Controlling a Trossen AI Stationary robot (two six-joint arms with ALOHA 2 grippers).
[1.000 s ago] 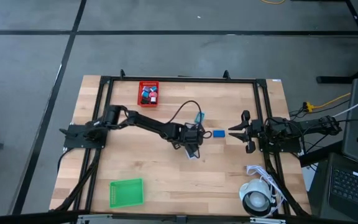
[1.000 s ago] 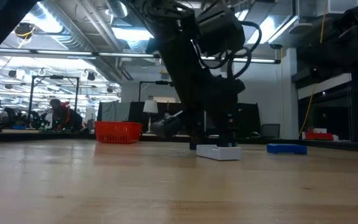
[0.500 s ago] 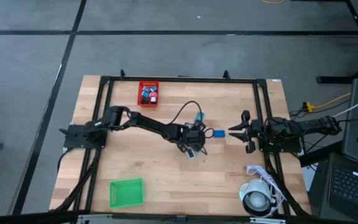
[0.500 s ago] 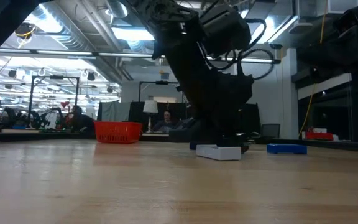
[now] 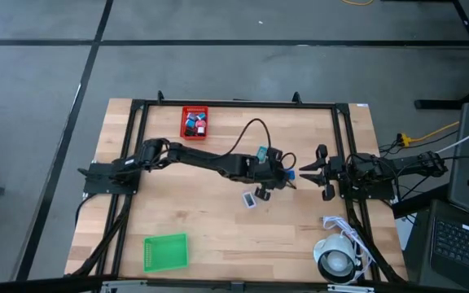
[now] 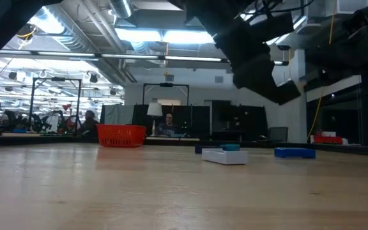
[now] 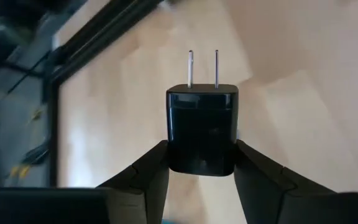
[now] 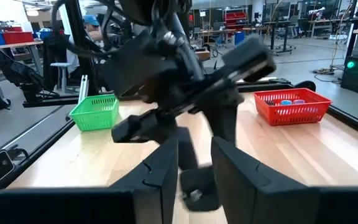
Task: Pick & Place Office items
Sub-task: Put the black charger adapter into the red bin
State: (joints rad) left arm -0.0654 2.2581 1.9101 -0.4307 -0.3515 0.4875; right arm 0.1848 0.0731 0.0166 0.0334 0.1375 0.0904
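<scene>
The left gripper (image 7: 201, 163) is above the middle of the worktop (image 5: 300, 244), its jaws pinching a black plug adapter (image 7: 202, 129). The right gripper (image 5: 309, 171) waits near the right edge, jaws spread. A white piece (image 5: 250, 201) lies on the worktop beside.

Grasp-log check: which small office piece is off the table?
The black two-prong plug adapter, clamped in the left gripper above the wooden table; the white flat block and blue flat block lie on it.
</scene>
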